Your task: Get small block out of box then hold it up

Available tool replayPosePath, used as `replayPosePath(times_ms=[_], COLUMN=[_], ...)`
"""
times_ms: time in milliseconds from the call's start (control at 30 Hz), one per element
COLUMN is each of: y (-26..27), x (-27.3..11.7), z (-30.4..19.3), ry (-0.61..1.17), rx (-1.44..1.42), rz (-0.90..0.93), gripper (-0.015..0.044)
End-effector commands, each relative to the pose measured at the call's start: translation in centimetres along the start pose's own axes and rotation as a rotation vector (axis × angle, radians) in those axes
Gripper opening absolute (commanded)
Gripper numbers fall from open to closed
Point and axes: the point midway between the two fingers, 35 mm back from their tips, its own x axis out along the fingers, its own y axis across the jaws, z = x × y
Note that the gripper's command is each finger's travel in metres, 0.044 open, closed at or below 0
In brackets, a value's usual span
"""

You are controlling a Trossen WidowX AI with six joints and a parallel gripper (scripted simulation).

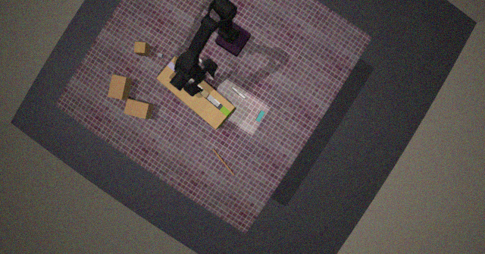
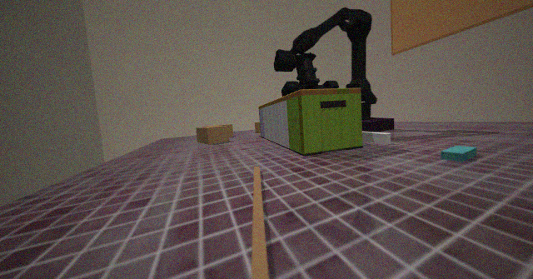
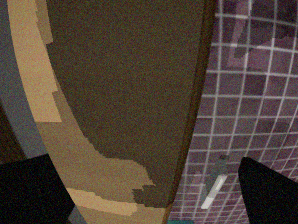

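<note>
The long box (image 1: pixel 201 109) (image 2: pixel 331 125) (image 3: pixel 125 90) has a wooden top, a green end and a dark slot high in that end. A narrow strip along its top shows grey, white and green. My gripper (image 1: pixel 202 79) (image 2: pixel 311 87) (image 3: pixel 170 159) is open and empty, pointing down low over the box, its fingers spread across the top. Whether they touch it cannot be told. No block shows on the shelf; the arm and top hide much of the inside. A tiny pale cube (image 1: pixel 160 55) lies on the table beyond the far end; whether it is the block is unclear.
A white bar (image 1: pixel 239 92) (image 2: pixel 376 137) (image 3: pixel 215 192) and a teal block (image 1: pixel 260 116) (image 2: pixel 459 153) lie on the robot-base side. A thin stick (image 1: pixel 223 162) (image 2: pixel 258 225) lies off the green end. Wooden blocks (image 1: pixel 119 87) (image 1: pixel 138 108) (image 1: pixel 140 48) stand on the other side.
</note>
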Motion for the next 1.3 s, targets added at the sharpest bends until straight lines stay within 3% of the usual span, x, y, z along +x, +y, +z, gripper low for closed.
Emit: replayPosePath(times_ms=[0,1267], y=[0.0,0.0], x=[0.3,3.2], z=[-0.8,-9.6], ry=[0.002,0.012], rx=[0.000,0.000], rz=[0.002,0.002], gripper=[0.0400,0.0400])
